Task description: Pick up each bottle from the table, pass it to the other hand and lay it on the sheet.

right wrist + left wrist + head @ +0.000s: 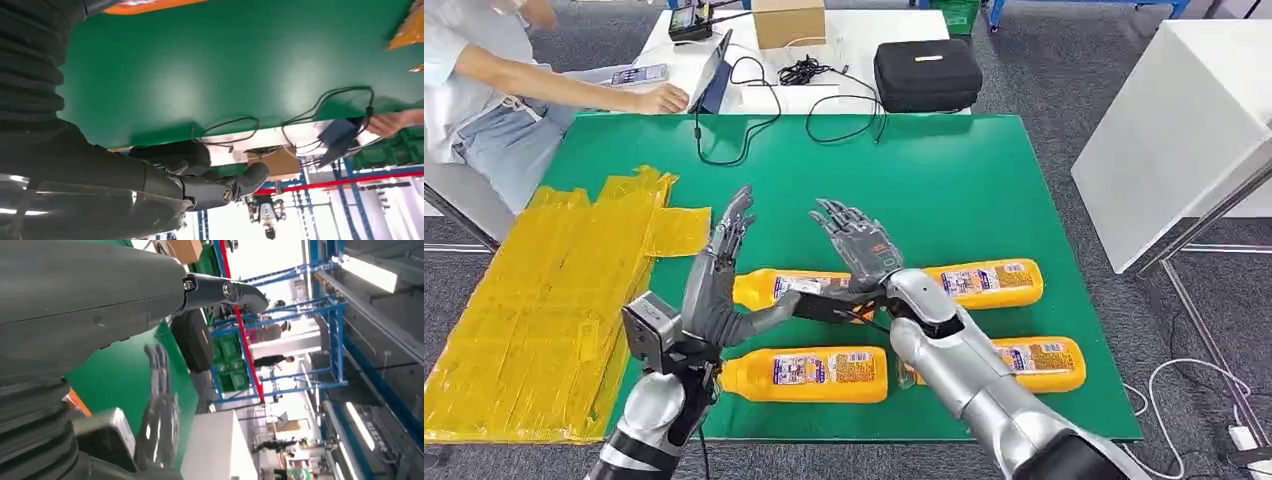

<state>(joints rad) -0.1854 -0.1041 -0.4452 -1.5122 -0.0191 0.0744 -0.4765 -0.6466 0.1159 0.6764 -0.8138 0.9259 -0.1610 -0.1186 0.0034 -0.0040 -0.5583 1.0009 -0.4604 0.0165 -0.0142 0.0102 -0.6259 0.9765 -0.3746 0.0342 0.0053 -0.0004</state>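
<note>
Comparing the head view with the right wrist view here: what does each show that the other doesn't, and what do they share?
Head view alone: the left robot hand raised open beside the right robot hand. Right wrist view but not head view: the upper part of the blue racking beyond the table. Both: yellow sheet, black case, orange bottles, green table, black cables and a person's hand.

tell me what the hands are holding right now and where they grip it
Nothing is held. The left hand and right hand are raised with fingers spread above the green table, and all four orange bottles lie on it.
</note>
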